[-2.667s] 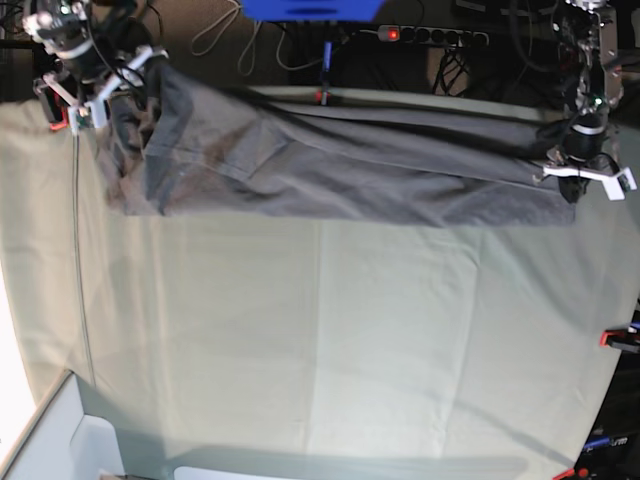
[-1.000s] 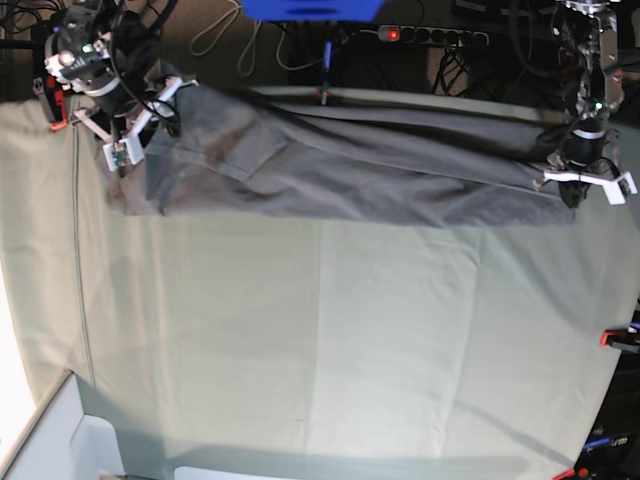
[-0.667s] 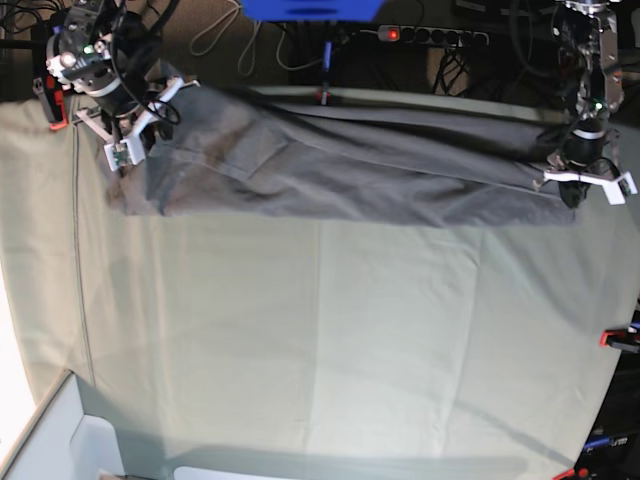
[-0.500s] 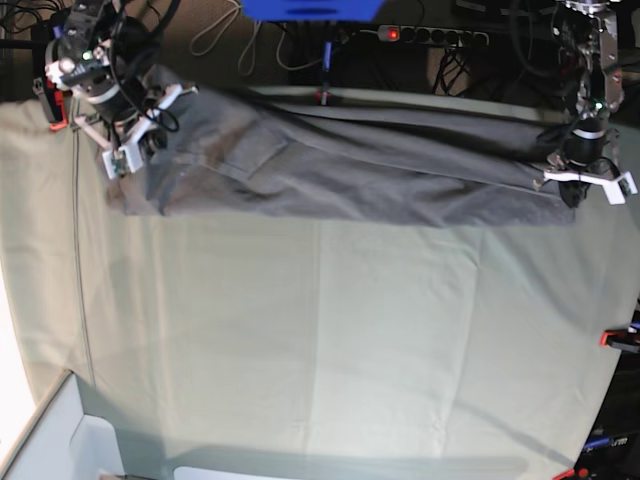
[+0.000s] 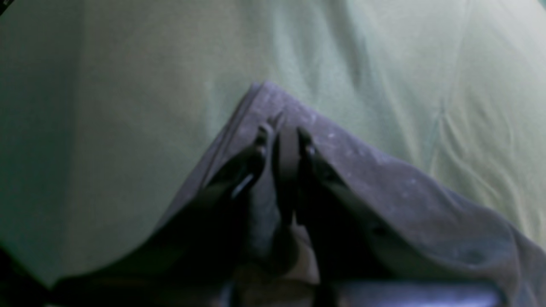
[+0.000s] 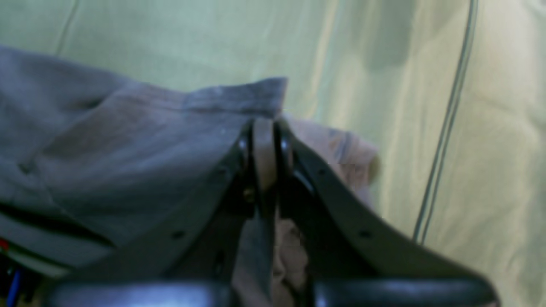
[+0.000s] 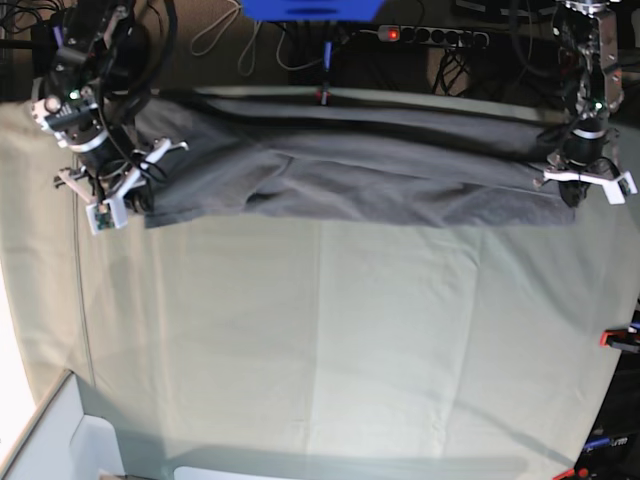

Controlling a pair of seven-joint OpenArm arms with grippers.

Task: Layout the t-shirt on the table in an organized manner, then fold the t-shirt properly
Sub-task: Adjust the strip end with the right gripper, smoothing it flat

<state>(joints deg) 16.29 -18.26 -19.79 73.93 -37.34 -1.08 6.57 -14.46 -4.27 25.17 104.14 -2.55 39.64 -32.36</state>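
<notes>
While the t-shirt [image 7: 350, 170] lies stretched in a long dark grey band across the far part of the table [image 7: 330, 340], each of its ends is pinched by one arm; the band runs from the base view's left side to its right side, close to the table's far edge, with folds and ridges along its length. At the base view's right, the left gripper [image 7: 583, 186] is pressed together on the shirt's end; in the left wrist view its dark fingers [image 5: 262, 140] are seen closed on a pointed corner of the fabric [image 5: 384, 179], with a thin fold of cloth caught between them and the pale green table cloth [image 5: 128, 85] beneath. At the base view's left, the right gripper [image 7: 128, 192] is likewise clamped on the shirt; in the right wrist view its jaws are seen squeezed on a fold of grey cloth [image 6: 128, 140] just below a hemmed edge, with bunched fabric behind them. A thin cable [image 6: 448, 128] is seen running along the table cloth beside that gripper. A red clamp [image 7: 618, 339] is fixed at the table's edge on the base view's right; a power strip [image 7: 430, 36] with a red light lies beyond the far edge.
</notes>
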